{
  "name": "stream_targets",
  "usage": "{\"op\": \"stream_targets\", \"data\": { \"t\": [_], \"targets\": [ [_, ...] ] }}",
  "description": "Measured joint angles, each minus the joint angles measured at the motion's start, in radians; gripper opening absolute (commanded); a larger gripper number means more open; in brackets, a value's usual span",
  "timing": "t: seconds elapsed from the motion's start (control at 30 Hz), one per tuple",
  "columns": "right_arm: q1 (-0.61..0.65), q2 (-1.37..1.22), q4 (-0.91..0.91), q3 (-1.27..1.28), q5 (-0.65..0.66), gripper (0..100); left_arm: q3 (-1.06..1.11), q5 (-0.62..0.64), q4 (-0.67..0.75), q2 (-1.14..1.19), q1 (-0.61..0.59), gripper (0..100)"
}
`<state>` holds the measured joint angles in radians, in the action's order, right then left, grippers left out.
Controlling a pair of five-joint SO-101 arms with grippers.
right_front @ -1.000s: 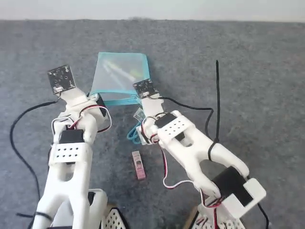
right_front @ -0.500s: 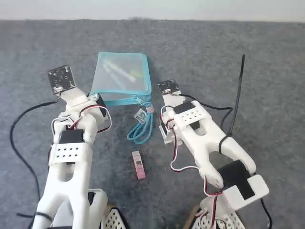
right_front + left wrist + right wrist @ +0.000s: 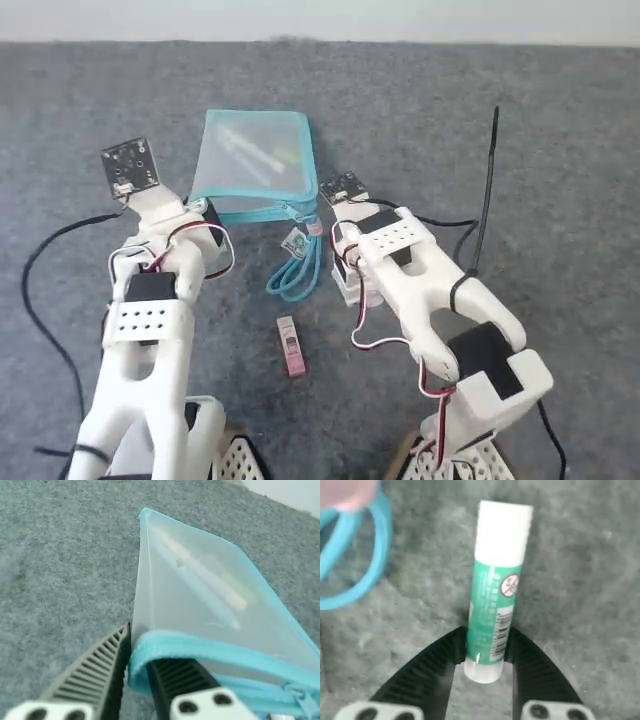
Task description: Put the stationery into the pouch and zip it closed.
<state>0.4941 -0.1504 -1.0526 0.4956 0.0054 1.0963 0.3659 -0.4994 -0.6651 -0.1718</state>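
The pouch, a flat translucent bag edged in turquoise, lies in the upper left-centre of the high view. The left gripper is clamped on the pouch's lower left corner. Its two black ribbed fingers squeeze the thick turquoise edge between them, with almost no gap. In the high view this gripper sits at the left end of the pouch's lower edge, where the zip band runs from left to right. I cannot tell whether the zip is open.

Through the pouch wall, a white pen, a pale blue one and a yellow-green item lie side by side. Their long axes slant from the pouch's upper left towards its lower right in the high view.

The right gripper is closing around a white-and-green glue stick. Its black fingers are on both sides of the stick's near end. The stick lies flat on the grey felt-like table cover, with its long axis pointing straight away from the gripper and its white cap at the far end. In the high view the right gripper is at frame centre, just right of a turquoise cord loop. The loop lies below the pouch's lower right corner. A small pink rectangular block rests lower down, apart from both grippers.
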Motion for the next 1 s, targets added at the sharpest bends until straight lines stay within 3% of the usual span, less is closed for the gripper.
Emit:
{"op": "stream_targets", "data": {
  "t": [0.17,0.43,0.6,0.77,1.0],
  "targets": [
    [-0.063,0.025,-0.041,-0.003,0.052,0.6,0.000,0.000,0.000,0.000,0.000,2],
    [-0.133,0.379,-0.423,-0.141,0.330,0.7,0.000,0.000,0.000,0.000,0.000,2],
    [0.009,0.546,-0.620,-0.322,0.341,0.7,0.000,0.000,0.000,0.000,0.000,2],
    [0.207,0.545,-0.664,-0.427,0.341,0.7,0.000,0.000,0.000,0.000,0.000,2],
    [0.245,0.330,-0.631,-0.535,0.296,0.7,0.000,0.000,0.000,0.000,0.000,2]
  ]
}}
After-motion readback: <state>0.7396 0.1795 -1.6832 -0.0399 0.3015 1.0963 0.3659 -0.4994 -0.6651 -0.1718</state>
